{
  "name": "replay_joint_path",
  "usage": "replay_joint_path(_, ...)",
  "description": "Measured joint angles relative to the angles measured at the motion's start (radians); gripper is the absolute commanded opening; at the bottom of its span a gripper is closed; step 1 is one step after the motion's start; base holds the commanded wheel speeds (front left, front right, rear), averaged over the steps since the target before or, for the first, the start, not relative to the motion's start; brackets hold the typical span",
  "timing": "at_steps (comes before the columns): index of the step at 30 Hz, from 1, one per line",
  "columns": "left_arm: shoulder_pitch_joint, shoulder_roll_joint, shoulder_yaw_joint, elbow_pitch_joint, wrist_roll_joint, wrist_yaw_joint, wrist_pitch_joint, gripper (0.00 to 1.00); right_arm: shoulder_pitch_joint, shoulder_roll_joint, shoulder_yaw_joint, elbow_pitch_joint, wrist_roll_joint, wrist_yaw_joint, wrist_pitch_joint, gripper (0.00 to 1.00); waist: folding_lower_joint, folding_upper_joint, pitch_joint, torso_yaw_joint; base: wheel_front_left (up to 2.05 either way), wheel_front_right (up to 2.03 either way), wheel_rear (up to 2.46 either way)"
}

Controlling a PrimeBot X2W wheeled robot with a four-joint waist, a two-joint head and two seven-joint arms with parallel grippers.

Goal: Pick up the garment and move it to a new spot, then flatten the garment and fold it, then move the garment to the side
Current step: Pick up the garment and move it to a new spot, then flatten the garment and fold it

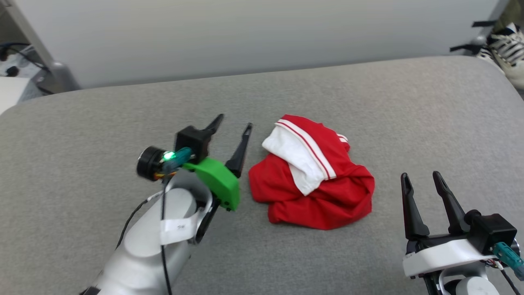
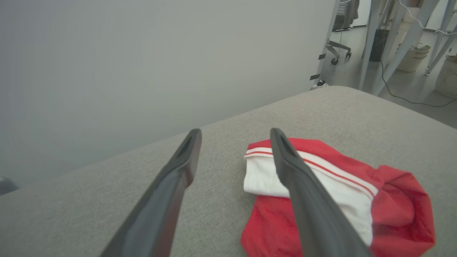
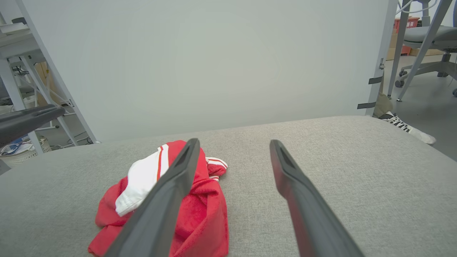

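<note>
Item 1. Left forearm point(image 1: 143, 246), pale, rising from the near left edge of the head view. The wrist is rolled, a green cover point(image 1: 219, 184) faces right, and the fingers point away and slightly rightward.

Item 2. Left end effector point(image 1: 235, 121): fingers spread wide, nothing between them, apparently poised well above the worktop point(image 1: 123, 114).

Item 3. Garment point(image 1: 319, 196): a red jersey in a crumpled heap at mid-worktop, with a white sleeve point(image 1: 294, 157) and striped trim uppermost on its far-left part. No lettering is visible and the heap has no clear long axis.

Item 4. Right end effector point(image 1: 420, 175): near right, fingers spread and empty, pointing straight away.

Relation: the garment lies just to the right of the left end effector, the white sleeve closest to its right finger. The right end effector stands clear of the heap's right edge, so the left arm is the nearer.

Judgement: the garment lies free, not yet flattened. A rightward reach by the left arm would meet the sleeve first.
</note>
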Motion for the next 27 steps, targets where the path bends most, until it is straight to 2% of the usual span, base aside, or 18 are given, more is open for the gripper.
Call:
replay_joint_path(3,0.079,0.017,0.076,-0.075,-0.045,0.022,0.0,1.0,0.012,-0.003,-0.006,-0.014,-0.001,0.0,0.0,1.0,0.0,0.0,-0.019,0.037,0.0,0.0,0.0)
replay_joint_path(9,0.253,0.048,0.179,-0.215,-0.042,0.067,0.0,1.0,0.03,-0.012,-0.01,-0.036,-0.001,0.0,0.0,1.0,0.0,0.0,-0.044,0.101,0.0,0.0,0.0)
replay_joint_path(15,0.395,0.016,0.247,-0.33,0.007,0.084,0.0,1.0,0.046,-0.014,-0.007,-0.036,-0.001,0.0,0.0,1.0,0.0,0.0,-0.061,0.132,0.0,0.0,0.0)
replay_joint_path(20,0.484,-0.028,0.291,-0.395,0.059,0.081,0.0,1.0,0.047,-0.014,-0.003,-0.036,-0.001,0.0,0.0,1.0,0.0,0.0,-0.066,0.13,0.0,0.0,0.0)
replay_joint_path(27,0.518,-0.054,0.315,-0.395,0.109,0.039,0.0,1.0,0.057,-0.012,0.006,-0.035,-0.001,0.0,0.0,1.0,0.0,-0.0001,-0.07,0.126,0.0,0.0,0.0)
